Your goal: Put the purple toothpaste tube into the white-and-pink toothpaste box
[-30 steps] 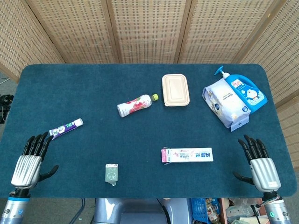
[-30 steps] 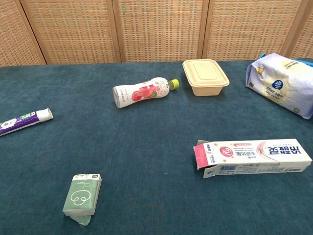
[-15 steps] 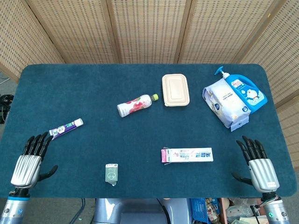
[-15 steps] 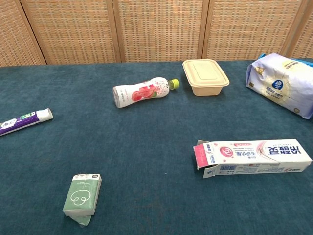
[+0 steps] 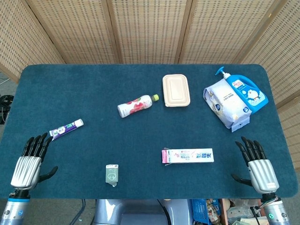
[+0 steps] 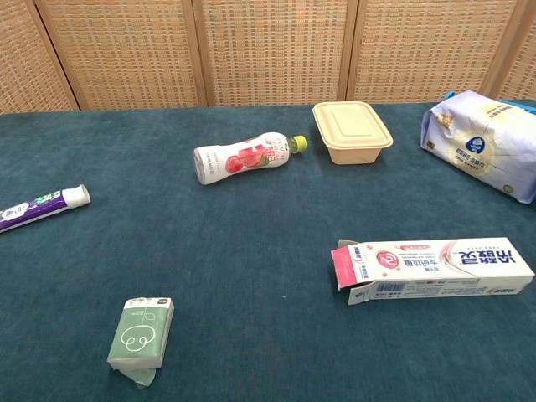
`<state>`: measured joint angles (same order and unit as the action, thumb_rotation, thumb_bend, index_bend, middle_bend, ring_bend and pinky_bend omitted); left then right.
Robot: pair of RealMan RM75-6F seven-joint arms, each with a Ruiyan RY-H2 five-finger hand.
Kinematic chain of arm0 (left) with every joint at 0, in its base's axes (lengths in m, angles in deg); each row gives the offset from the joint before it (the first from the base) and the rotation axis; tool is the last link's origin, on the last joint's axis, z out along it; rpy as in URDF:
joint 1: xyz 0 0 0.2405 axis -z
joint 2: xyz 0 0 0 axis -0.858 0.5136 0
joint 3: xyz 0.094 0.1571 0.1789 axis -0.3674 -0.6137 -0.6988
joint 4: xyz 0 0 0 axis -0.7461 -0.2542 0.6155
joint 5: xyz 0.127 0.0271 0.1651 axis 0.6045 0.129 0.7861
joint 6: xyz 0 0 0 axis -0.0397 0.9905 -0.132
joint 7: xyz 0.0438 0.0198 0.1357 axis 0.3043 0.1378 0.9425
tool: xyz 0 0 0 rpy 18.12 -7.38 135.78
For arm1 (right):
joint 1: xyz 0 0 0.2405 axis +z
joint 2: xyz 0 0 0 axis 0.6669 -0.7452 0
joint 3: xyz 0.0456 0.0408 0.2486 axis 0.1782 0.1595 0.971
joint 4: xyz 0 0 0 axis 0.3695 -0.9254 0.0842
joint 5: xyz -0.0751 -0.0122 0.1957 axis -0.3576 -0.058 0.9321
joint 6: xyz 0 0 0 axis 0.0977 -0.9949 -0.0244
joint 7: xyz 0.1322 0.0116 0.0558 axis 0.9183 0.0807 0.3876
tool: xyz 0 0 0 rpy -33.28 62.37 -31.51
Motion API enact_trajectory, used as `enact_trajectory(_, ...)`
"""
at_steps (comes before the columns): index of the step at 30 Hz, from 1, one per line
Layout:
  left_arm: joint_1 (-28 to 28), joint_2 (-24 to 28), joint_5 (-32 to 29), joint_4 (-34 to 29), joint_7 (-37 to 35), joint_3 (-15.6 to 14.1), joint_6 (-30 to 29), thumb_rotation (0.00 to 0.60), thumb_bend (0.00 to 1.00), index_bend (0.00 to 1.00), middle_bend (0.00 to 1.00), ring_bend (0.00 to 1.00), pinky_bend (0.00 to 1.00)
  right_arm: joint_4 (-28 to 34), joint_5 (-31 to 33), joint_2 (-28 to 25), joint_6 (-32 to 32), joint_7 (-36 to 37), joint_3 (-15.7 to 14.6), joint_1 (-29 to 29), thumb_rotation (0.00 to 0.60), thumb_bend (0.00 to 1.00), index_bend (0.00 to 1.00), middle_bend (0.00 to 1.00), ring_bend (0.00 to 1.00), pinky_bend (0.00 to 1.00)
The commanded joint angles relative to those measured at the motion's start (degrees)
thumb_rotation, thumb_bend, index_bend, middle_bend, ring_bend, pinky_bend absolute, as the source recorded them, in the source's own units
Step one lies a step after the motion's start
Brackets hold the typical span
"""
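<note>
The purple toothpaste tube (image 5: 66,128) (image 6: 42,204) lies flat at the table's left side, white cap pointing right. The white-and-pink toothpaste box (image 5: 188,155) (image 6: 434,266) lies on its side right of centre, near the front edge, with its left end flap open. My left hand (image 5: 30,161) hovers at the front left corner, fingers spread, empty, just below the tube's tail. My right hand (image 5: 257,164) is at the front right corner, fingers spread and empty, to the right of the box. Neither hand shows in the chest view.
A pink-labelled drink bottle (image 5: 136,105) lies at mid-table, a beige lidded container (image 5: 176,90) behind it. A white refill bag (image 5: 225,102) and blue pump bottle (image 5: 244,90) sit at back right. A small green tissue pack (image 5: 112,174) lies near the front edge.
My right hand has hardly moved. The left hand and all objects stay where they were.
</note>
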<state>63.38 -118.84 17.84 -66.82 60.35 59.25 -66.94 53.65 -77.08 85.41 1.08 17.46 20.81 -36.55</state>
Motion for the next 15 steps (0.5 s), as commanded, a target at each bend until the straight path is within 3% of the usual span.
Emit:
enact_trajectory(1, 0.0, -0.2, -0.3, 0.1, 0.2, 0.1, 0.2, 0.6, 0.24, 0.0, 0.0, 0.0, 0.0, -0.1, 0.1, 0.0, 0.1, -0.1, 0.0, 0.0, 0.6, 0.03, 0.0, 0.0, 0.0, 0.0)
enact_trajectory(10, 0.3, -0.9, -1.9, 0.4, -0.4, 1.2, 0.4, 0.6, 0.24, 0.08, 0.0, 0.0, 0.0, -0.2, 0.2, 0.3, 0.5, -0.2, -0.2, 0.1, 0.6, 0.03, 0.0, 0.0, 0.0, 0.0)
enact_trajectory(15, 1.7, -1.1, -5.3, 1.0, 0.2, 3.9, 2.0, 0.6, 0.24, 0.15, 0.0, 0.0, 0.0, 0.0, 0.3, 0.3, 0.6, -0.6, -0.1, 0.1, 0.6, 0.03, 0.0, 0.0, 0.0, 0.0)
